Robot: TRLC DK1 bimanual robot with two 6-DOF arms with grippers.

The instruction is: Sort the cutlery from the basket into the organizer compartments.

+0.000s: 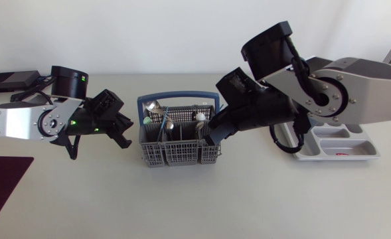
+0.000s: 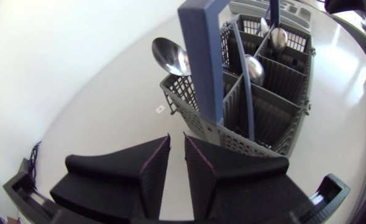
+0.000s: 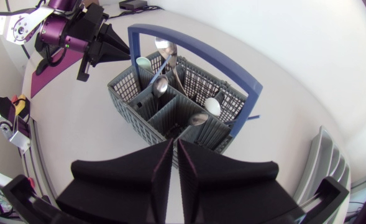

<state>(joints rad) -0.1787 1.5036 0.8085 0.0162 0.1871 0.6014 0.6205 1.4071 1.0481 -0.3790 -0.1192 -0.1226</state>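
The sorting was at its first step, as far as I could judge: every piece I could see sat in the grey plastic grid basket with the blue hoop handle (image 1: 177, 147), and I saw none in the pale grey moulded organizer tray (image 1: 376, 157). The basket stood at the middle of the off-white bench (image 1: 182, 206). The organizer lay well apart from it on my right, partly hidden under my right arm.

My right hand (image 3: 174, 143) hung just at the basket's right end, above its nearest compartment. Its fingers were drawn together to a thin slit and held nothing. My left hand (image 2: 176, 140) sat just beside the basket's left end, apart from it. Its fingers were also nearly together and empty.

The next move, I judged, fell to the left hand. It had to spread its fingers, drop them around one upright bowl or stem, pinch it and lift it straight up clear of the dividers and the handle. The pieces stood crowded, so a neighbour might be dragged along.

I counted one basket and one organizer; its compartments I could not count. Of cutlery I made out five spoon bowls. Three were shiny metal, among them the steel spoon (image 2: 169, 56) leaning out over the left rim, and two were pale. A few slim blue stems stood among them, too tangled to number.
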